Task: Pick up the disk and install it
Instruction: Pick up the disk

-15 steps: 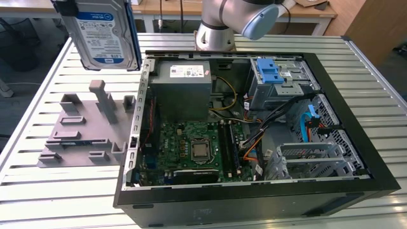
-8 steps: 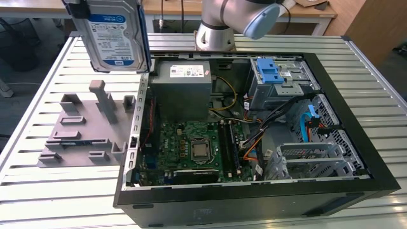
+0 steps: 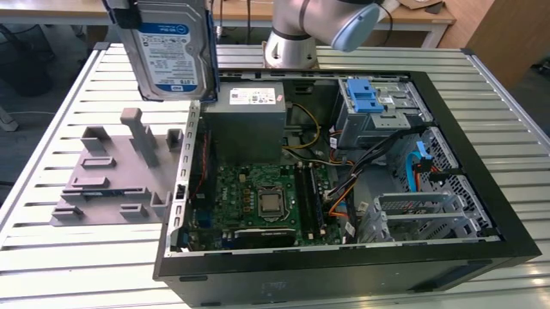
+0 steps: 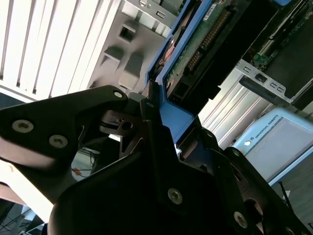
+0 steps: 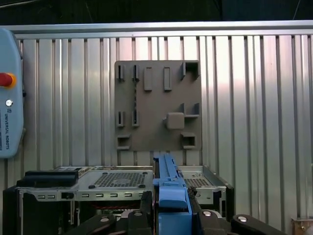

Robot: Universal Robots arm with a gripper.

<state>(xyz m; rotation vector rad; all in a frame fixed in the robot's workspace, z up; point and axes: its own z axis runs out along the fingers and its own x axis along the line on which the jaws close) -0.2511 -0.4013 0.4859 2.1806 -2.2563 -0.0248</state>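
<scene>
The disk (image 3: 170,53), a silver drive with a white and blue label in a blue carrier frame, hangs upright in the air. In the exterior view it is above the open computer case's (image 3: 481,193) far left corner and the grey fixture plate (image 3: 112,174). My gripper (image 3: 129,13) is shut on its upper end. In the first wrist view the blue frame's edge (image 5: 168,193) stands between my black fingers (image 5: 145,203). The second wrist view shows the disk's (image 4: 195,54) underside and connector, with the gripper (image 4: 155,115) clamped on the blue frame.
Inside the case lie the motherboard (image 3: 257,199), the grey power supply box (image 3: 245,122) and a grey drive cage with a blue bracket (image 3: 368,96). The arm's base (image 3: 290,42) stands behind the case. A teach pendant (image 5: 10,98) lies on the slatted table (image 3: 69,270).
</scene>
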